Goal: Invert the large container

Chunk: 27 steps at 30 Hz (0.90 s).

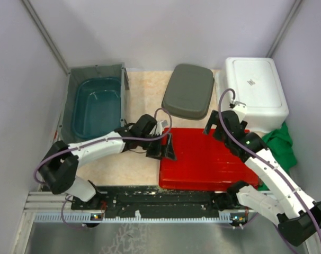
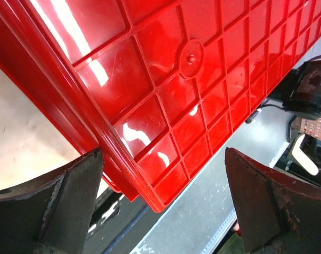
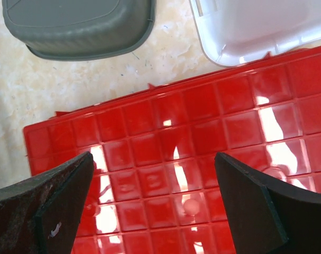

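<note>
Lying bottom-up on the beige table (image 1: 142, 87), the large red plastic container (image 1: 203, 159) shows its gridded underside near the arm bases. The left pincer (image 1: 161, 148) straddles its left rim, fingers apart and gripping nothing. The right pincer (image 1: 222, 127) hovers over the far right corner, also spread wide. Beyond it, a grey plastic tub (image 1: 188, 91) and a white plastic container (image 1: 256, 87) are overturned too. A teal plastic basin (image 1: 97, 106) sits inside a grey open box (image 1: 97, 70) at the left.

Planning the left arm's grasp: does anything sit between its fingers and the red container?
Nothing visible does. The left gripper is open, and a corner of the red container already lies between its fingers.
</note>
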Motion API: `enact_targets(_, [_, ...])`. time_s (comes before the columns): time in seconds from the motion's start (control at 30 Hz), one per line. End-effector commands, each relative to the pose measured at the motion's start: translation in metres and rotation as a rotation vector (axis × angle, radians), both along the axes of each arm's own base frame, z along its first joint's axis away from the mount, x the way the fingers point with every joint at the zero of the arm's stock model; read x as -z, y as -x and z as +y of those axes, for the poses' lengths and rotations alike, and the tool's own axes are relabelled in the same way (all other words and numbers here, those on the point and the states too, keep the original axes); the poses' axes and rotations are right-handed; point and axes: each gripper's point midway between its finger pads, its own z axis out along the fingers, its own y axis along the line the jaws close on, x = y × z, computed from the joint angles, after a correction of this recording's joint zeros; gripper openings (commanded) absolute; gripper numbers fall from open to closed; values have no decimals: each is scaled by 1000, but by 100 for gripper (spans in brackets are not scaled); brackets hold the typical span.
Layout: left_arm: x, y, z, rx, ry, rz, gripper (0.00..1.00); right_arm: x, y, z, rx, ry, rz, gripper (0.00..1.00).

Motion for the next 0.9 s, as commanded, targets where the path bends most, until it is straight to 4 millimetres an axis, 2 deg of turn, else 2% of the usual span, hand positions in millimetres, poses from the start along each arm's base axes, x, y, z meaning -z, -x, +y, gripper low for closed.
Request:
enact_targets(0.0, [-40,-23,-41,51,122,-109,100,-30,-2,-2,5,-21,-69,97])
enact_targets(0.07, [-47,-33,-39,54,77,-155,100,-32,-1,-3,5,-19,-68,97])
enact_targets(0.17, [-52,-43,-20,72,-52,-209,100,-34,2,-6,9,-14,-73,97])
enact_targets(0.27, [-67,-54,2,65,-149,-250,100,-37,2,-8,11,-10,-85,97])
enact_targets(0.4, [-105,-80,32,-27,-222,-334,100,-41,0,-8,7,-3,-97,97])
enact_targets(0.53, [-161,-118,61,-186,-204,-440,100,-43,-6,1,-22,-10,-88,97])
enact_targets(0.57, [-173,-128,70,-230,-200,-456,100,-45,-8,4,-38,-14,-89,97])
enact_targets(0.63, [-187,-151,103,-370,-241,-464,100,-45,-13,11,-56,-27,-81,97])
enact_targets(0.7, [-186,-164,138,-469,-332,-458,100,-48,-16,19,-75,-49,-85,97])
enact_targets(0.77, [-174,-170,177,-561,-453,-416,100,-49,-19,25,-87,-79,-90,97])
enact_targets(0.87, [-153,-166,224,-643,-570,-349,100,-48,-20,33,-106,-111,-85,98])
